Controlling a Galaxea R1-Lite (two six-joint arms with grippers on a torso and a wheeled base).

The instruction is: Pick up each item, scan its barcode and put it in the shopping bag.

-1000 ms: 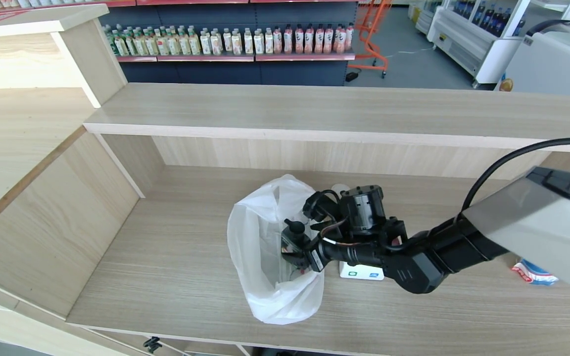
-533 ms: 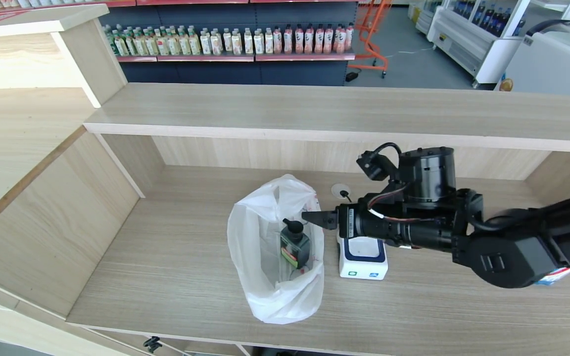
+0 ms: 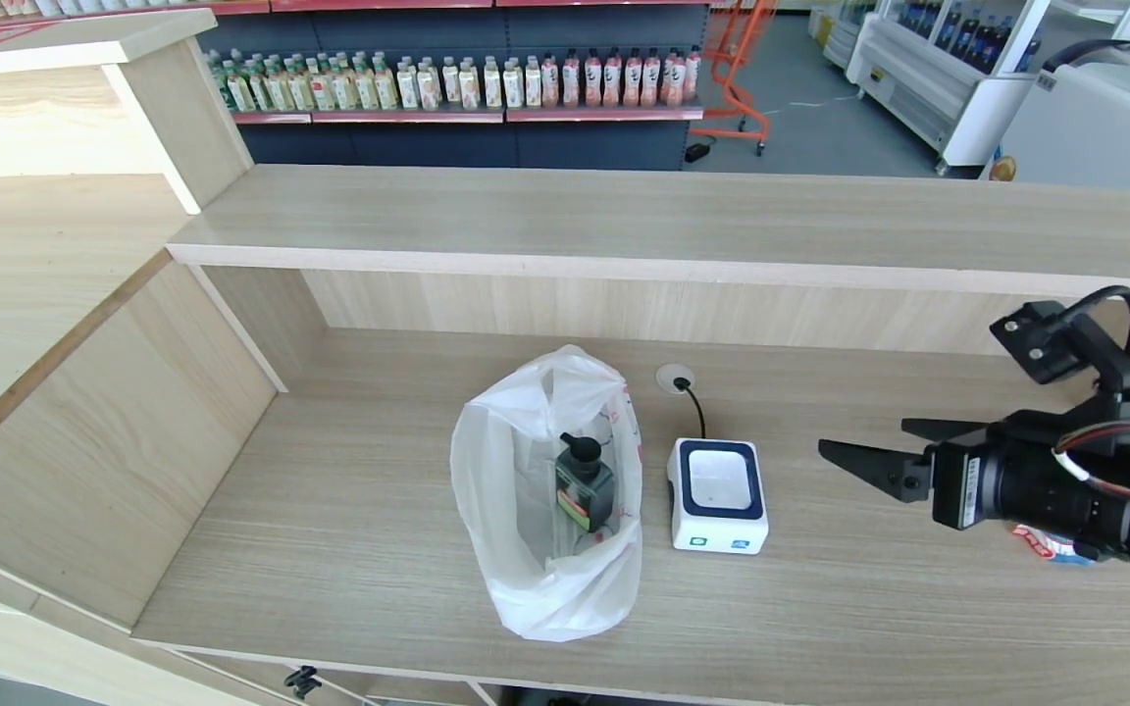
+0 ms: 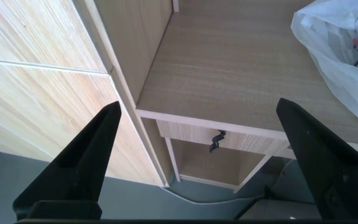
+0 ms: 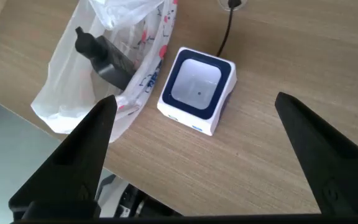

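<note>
A white plastic shopping bag (image 3: 526, 529) stands open on the wooden counter (image 3: 349, 529). Inside it a dark bottle with a black pump cap (image 3: 583, 482) stands upright. My right gripper (image 3: 862, 438) hangs open and empty above the counter, well to the right of the bag and of the scanner (image 3: 718, 481). The right wrist view looks down on the bag (image 5: 73, 106), the bottle (image 5: 104, 57) and the scanner (image 5: 197, 88) between that open right gripper (image 5: 194, 98). My left gripper (image 4: 197, 106) is open and empty, high near the counter's front edge, with the bag (image 4: 344, 53) off to one side.
A red, white and blue packet (image 3: 1053, 545) lies on the counter at the far right, partly under my right arm. The scanner's cable runs to a grommet (image 3: 675, 378) behind it. A raised shelf (image 3: 624, 216) crosses the back. A side wall (image 3: 114, 441) closes the left.
My right gripper has let go of the bottle inside the bag, opened, and pulled back up and far to the right. The bottle stays in the bag.
</note>
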